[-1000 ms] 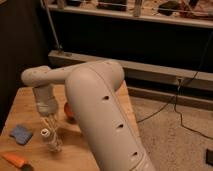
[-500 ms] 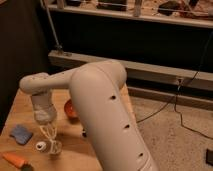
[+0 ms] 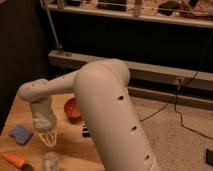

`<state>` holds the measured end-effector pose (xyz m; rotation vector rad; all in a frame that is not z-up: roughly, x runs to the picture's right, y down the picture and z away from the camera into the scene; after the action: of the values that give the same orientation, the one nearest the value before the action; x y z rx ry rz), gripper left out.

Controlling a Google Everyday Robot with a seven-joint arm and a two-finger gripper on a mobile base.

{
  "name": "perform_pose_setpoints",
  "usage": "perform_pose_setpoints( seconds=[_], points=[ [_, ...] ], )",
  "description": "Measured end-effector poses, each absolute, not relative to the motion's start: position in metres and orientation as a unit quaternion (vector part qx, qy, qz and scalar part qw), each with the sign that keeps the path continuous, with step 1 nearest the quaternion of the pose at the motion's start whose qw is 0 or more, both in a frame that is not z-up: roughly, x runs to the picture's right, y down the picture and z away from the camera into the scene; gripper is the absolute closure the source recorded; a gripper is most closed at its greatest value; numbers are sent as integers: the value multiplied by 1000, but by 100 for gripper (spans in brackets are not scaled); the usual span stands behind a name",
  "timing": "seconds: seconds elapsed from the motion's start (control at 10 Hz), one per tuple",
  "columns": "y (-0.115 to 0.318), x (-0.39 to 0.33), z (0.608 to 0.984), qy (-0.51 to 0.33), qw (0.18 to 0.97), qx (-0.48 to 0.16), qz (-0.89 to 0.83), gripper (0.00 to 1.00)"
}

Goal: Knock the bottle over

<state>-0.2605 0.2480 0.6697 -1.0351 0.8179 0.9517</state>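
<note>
Pale looped end effector [image 3: 48, 138] hanging over the wooden desk [image 3: 70, 145], finger spread impossible to tell. Just below, clear plastic bottle [image 3: 50, 162], pale-bodied. Round red bowl [image 3: 73, 108] behind.

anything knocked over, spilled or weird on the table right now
The bottle is knocked over. It appears to lie on its side near the table's front edge, with the end effector just above it. The red bowl, blue sponge and orange item sit flat, with no visible spill.
</note>
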Motion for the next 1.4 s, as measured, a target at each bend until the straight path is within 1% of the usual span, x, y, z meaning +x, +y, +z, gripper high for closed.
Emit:
perform_pose_setpoints(
  seconds=[0.1,0.4,0.5,0.6,0.7,0.8,0.9,1.1,1.3,1.4],
  points=[
    [245,-259,671,360,692,-456,430,100],
    [220,-257,678,321,718,-424,450,100],
    [219,-256,679,320,719,-422,450,95],
    [219,-257,678,319,719,-423,449,88],
    [220,-258,678,319,720,-423,449,78],
    [220,-257,678,319,720,-423,449,66],
    [220,-257,678,319,720,-423,449,58],
    [220,-257,678,319,720,-423,448,36],
    [220,-258,678,319,720,-423,448,22],
    [220,-258,678,319,720,-423,448,20]
  ],
)
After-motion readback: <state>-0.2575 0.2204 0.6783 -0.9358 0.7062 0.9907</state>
